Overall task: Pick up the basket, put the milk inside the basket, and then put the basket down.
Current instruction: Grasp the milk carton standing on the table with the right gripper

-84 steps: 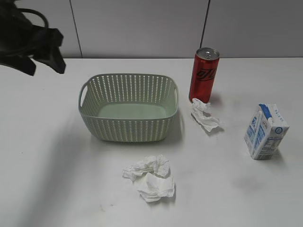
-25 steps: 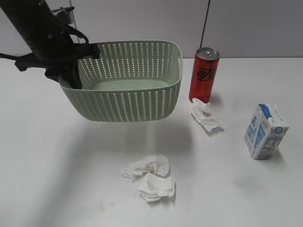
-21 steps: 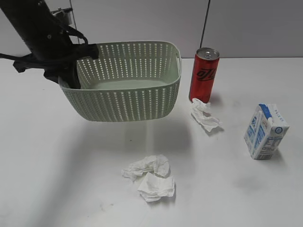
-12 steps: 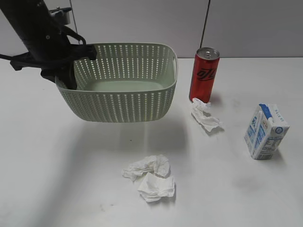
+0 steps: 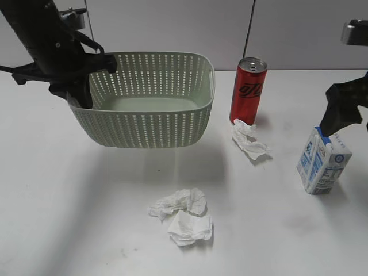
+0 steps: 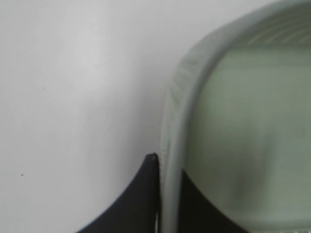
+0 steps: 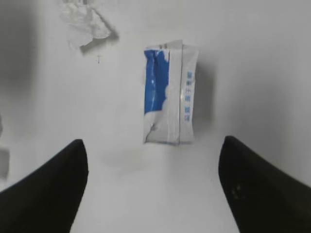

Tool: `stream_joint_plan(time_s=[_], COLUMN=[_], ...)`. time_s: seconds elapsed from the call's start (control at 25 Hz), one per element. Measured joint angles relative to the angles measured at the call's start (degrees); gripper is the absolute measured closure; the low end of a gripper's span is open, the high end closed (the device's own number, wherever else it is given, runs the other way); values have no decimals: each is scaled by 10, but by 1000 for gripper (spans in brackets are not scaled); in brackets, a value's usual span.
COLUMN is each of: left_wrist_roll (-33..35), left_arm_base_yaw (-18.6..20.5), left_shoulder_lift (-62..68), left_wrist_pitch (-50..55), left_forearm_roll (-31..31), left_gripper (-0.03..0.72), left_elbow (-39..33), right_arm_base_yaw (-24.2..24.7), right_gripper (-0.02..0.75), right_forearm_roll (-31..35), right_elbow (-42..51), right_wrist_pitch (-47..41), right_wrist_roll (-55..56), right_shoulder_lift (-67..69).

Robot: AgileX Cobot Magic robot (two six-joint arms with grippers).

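Basket: the pale green slotted basket [image 5: 150, 100] hung above the white surface [image 5: 69, 218], tilted, its shadow cast on the surface below it.

Left gripper: the left gripper [image 5: 77, 92] gripped the basket's wall at the basket's 9 o'clock end; in the left wrist view its jaws were pinching the rim [image 6: 171, 160], one dark finger [image 6: 131, 201] outside the wall and the other inside.

Milk: the white and blue carton [image 5: 323, 160] stood upright on the surface at the 3 o'clock edge of the exterior view, well apart from the basket; the right wrist view showed it from above [image 7: 170, 93].

Right gripper: the right gripper [image 5: 344, 115] hung just above the milk, at the carton's 12 o'clock; in the right wrist view its jaws were spread wide, one dark fingertip [image 7: 51, 189] at either side of the carton [image 7: 170, 93], neither touching it.

Soda can: a red can [image 5: 248, 91] stood upright at the basket's 3 o'clock, between the basket and the milk.

Tissues: one crumpled tissue [image 5: 248, 140] lay at the can's 6 o'clock, just beside it; two more [image 5: 183, 215] lay at the basket's 6 o'clock, nearer the camera.
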State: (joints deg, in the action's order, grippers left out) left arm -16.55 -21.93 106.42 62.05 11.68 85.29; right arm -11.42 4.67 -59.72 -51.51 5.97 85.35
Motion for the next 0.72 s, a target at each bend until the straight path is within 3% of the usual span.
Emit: stream_joint_plan(time_s=[0.44,0.72], left_wrist_roll=[0,0], left_arm_base_yaw=[0,0], left_shoulder_lift=[0,0], left_wrist_pitch=[-6,-19], left_forearm_roll=[-2,-7], left_gripper=[688,688], left_elbow=[0,0], right_arm_base_yaw=[0,0], right_gripper=[118,145], right_forearm_roll=[-36,-34], right_elbow=[-1,-1], right_wrist_pitch=[93,99], right_wrist_roll=[49,51], right_shoulder_lift=[111,158])
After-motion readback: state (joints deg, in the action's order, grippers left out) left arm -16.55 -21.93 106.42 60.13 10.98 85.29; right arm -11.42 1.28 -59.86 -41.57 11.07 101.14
